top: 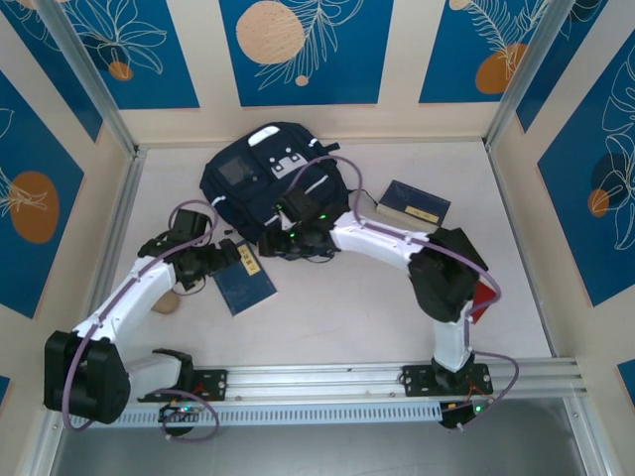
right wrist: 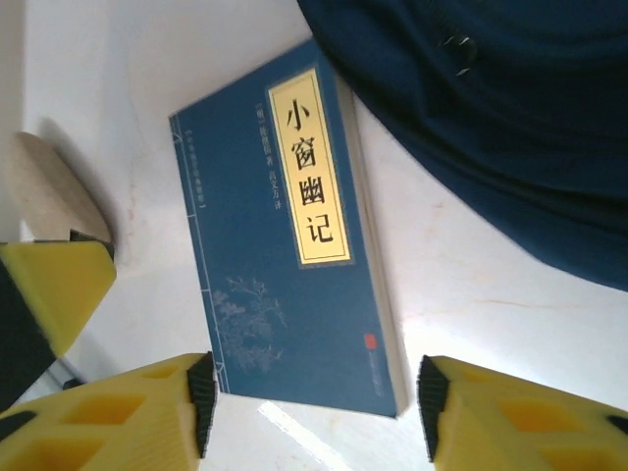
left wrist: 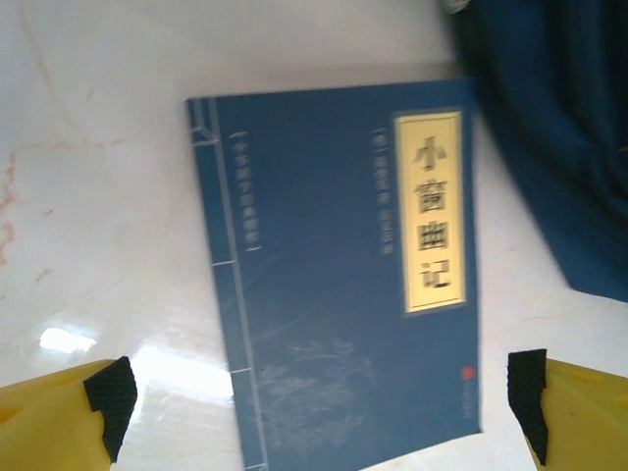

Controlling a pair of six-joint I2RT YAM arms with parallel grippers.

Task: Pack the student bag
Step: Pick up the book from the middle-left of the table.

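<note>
Left gripper (left wrist: 319, 407) hangs with its yellow fingers (left wrist: 59, 417) spread wide and holding nothing. The blue book (left wrist: 334, 275) lies flat on the white table (left wrist: 98, 147) straight ahead of it, in line with the gap between them. The book's long axis runs from the bottom of the left wrist frame to the top, so the fingers' closing line crosses its short side. The cover looks nearly as broad as the opening.

The right gripper (right wrist: 314, 407) is also spread and empty, and looks down on the same book (right wrist: 285, 235), which sits a little askew in that frame.

The student bag (top: 273, 183) lies at upper centre of the top view, front face up, with the book (top: 244, 283) below it and slightly to the left. In both wrist views the bag (left wrist: 559, 128) takes the upper right corner, and the book's far corner meets its edge.

From above, the left gripper (top: 226, 260) is over the book, while the right gripper (top: 296, 241) stands at the bag's lower edge, nearer the fabric. The left arm therefore looks better placed to lift the book, with a short carry toward the upper right, and the right arm better placed to tend the bag. Whether the bag's opening is unzipped cannot be told. A thin book lying flat offers little edge to pinch, so the grasp may slip.
</note>
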